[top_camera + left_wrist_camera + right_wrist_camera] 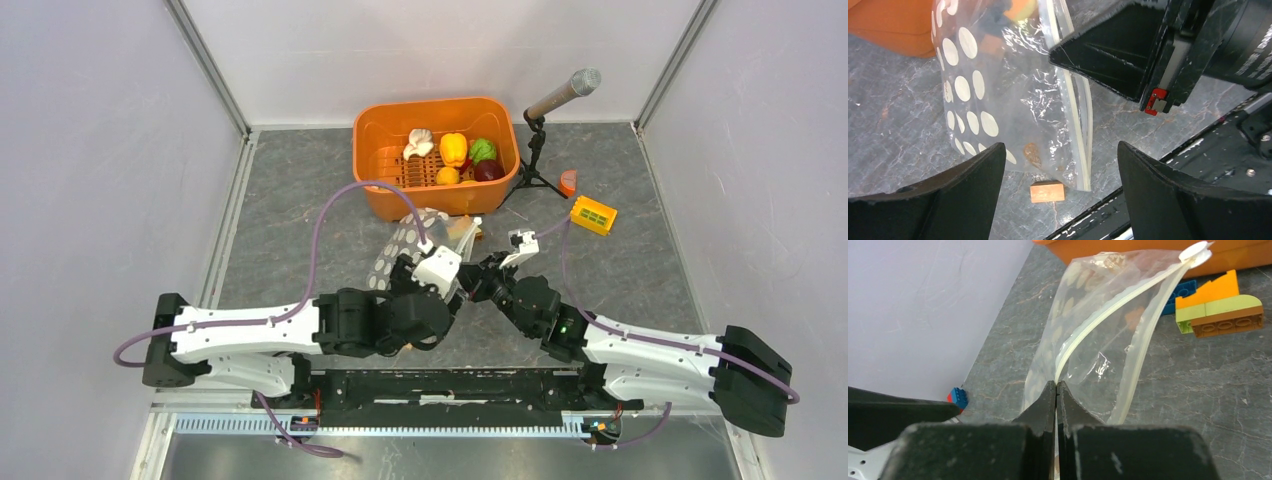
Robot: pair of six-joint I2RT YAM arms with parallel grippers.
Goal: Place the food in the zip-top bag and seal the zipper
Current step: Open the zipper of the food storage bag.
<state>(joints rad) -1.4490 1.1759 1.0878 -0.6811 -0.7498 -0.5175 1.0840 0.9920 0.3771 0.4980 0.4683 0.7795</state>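
Jaws, right gripper (1056, 390): pressed together, clamped on the zipper (1068, 347) partway along the bag's mouth.
Jaws, left gripper (1059, 150): wide apart, holding nothing, above the zip-top bag (998, 90).
Zip-top bag: on the table in front of the orange basket (375, 130), between the two grippers; mouth partly gaping.
Food: garlic (418, 143), yellow pepper (454, 148), green cabbage (483, 150), dark red piece (489, 170) and yellow-orange piece (448, 175), all in the basket.
Wooden cube (1047, 191): just beside the bag's corner.
Building blocks (1220, 315): on the table beyond the bag.
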